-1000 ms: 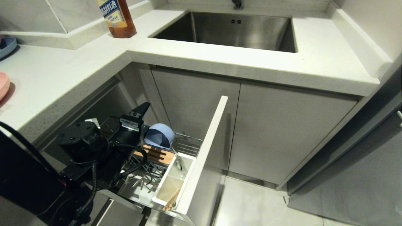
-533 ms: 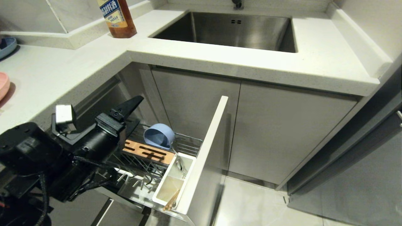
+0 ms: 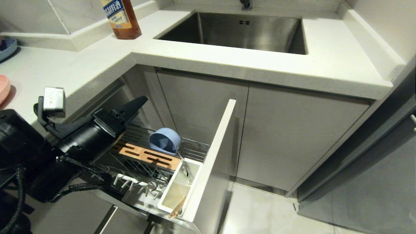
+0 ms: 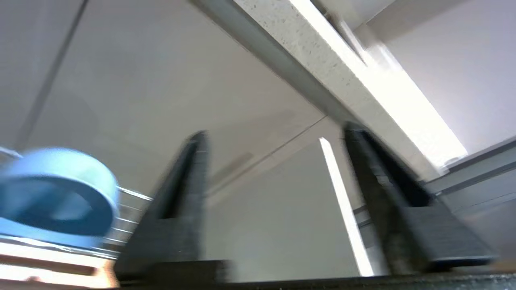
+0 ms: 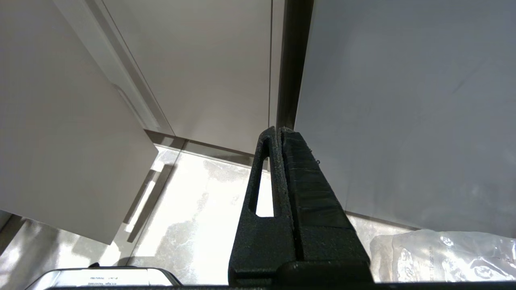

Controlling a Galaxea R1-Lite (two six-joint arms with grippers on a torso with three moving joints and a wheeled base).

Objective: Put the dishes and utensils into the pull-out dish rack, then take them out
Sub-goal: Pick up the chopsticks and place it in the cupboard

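The left pincer (image 3: 130,107), spread and empty, should rise clear of the bench (image 3: 65,74) edge; the light-blue bowl (image 3: 164,141) rests at its 4 o'clock.

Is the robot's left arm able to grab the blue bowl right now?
Not right now. The left pincer hangs open and empty over the back of the rack, beside the bowl, which lies on its side past the wooden strip. Nothing sits between them.
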